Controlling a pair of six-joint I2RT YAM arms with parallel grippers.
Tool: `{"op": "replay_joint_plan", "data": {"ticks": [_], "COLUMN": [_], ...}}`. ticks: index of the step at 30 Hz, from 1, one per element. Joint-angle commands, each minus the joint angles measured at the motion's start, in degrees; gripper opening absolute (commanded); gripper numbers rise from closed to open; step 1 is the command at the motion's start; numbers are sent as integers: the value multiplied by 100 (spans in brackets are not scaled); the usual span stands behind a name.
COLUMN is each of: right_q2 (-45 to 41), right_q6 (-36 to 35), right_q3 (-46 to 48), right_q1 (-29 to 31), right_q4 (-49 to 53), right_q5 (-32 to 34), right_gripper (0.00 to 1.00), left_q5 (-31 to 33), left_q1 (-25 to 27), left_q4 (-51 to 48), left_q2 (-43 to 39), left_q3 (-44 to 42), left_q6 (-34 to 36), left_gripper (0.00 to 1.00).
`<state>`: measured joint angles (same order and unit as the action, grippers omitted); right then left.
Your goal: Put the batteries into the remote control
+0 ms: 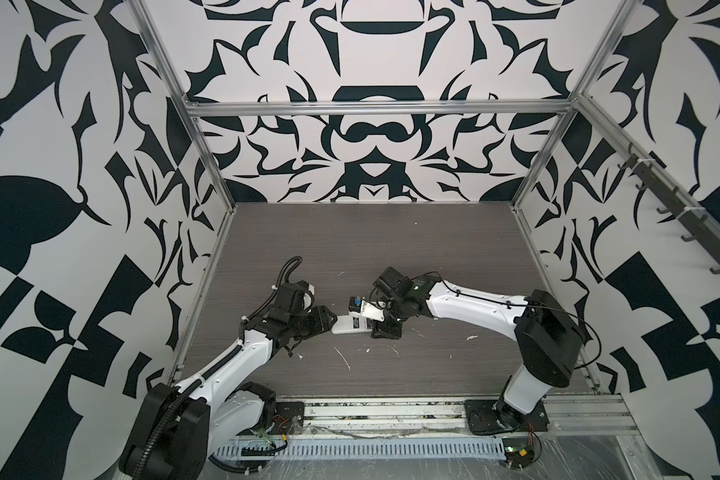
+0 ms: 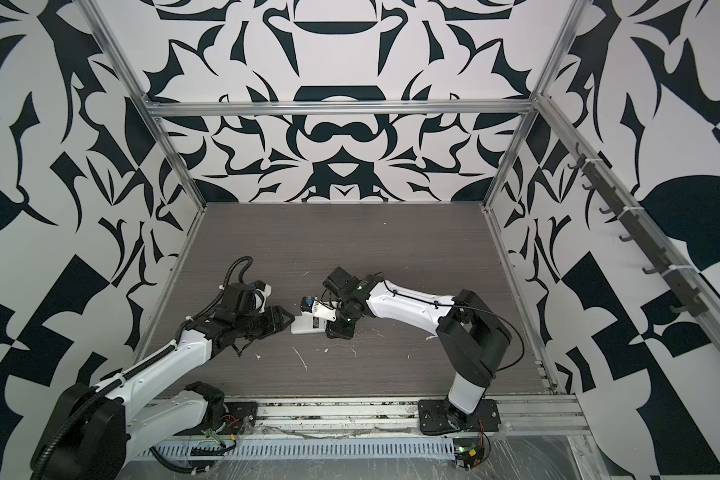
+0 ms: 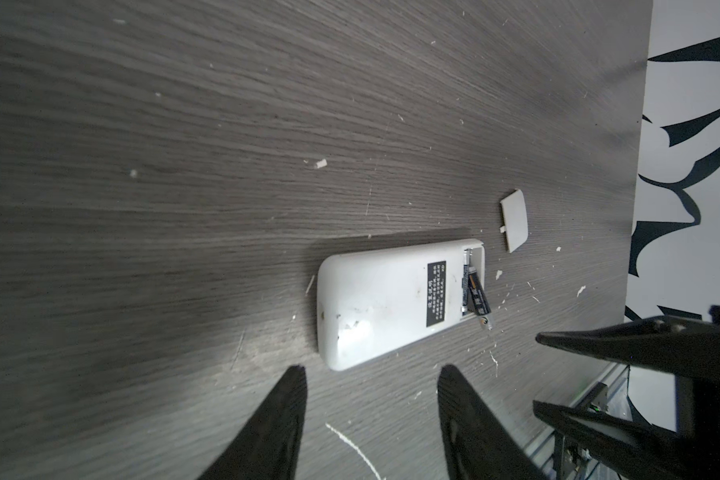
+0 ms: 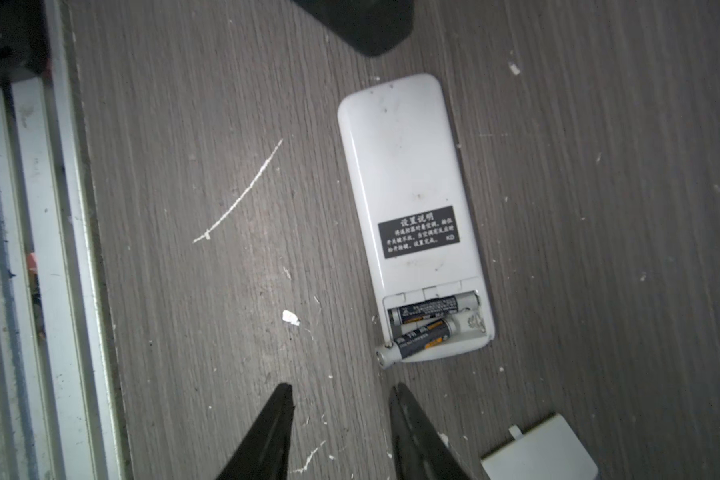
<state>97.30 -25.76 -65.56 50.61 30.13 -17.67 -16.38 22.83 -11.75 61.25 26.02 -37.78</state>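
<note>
The grey wood-grain counter (image 1: 350, 241) is seen spread across both top views, dotted with white flecks. On it, toward the front and middle, the two arms are brought in tip to tip with the remote control (image 1: 346, 326) lying between them. The left claw (image 3: 371, 370) is held wide and empty, its fingers pointed at the remote's rounded, closed end. The right claw (image 4: 341, 386) is parted too, nothing between its fingers, aimed at the compartment end. The remote control is laid face down, white back and black label up, battery compartment uncovered. The loose white cover plate (image 4: 545, 453) is left on the counter just beyond that end, apart from the remote. Inside the compartment, the inner battery (image 4: 429, 309) is seated flat, while the outer battery (image 4: 420, 334) is caught tilted, one silver end poked out over the remote's edge.
</note>
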Motion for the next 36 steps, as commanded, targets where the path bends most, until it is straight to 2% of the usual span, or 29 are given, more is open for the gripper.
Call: {"op": "replay_joint_plan", "data": {"ticks": [1, 9, 22, 36], "right_q2": [-134, 75, 382, 619], "right_q6": [-143, -178, -224, -183], "right_q3": [-102, -123, -264, -365], "right_q1": [-28, -40, -47, -60], "right_q4": [35, -45, -174, -280], "right_q5": [256, 378, 220, 358], "right_gripper": [38, 36, 33, 25], "left_q5": [-60, -109, -110, -110], "left_q1": [3, 6, 6, 10], "left_q4": [18, 103, 111, 146], "left_q2": [49, 241, 229, 246], "left_q3": [82, 111, 71, 52], "left_q6": [95, 176, 157, 165], "left_gripper": [55, 54, 54, 52]}}
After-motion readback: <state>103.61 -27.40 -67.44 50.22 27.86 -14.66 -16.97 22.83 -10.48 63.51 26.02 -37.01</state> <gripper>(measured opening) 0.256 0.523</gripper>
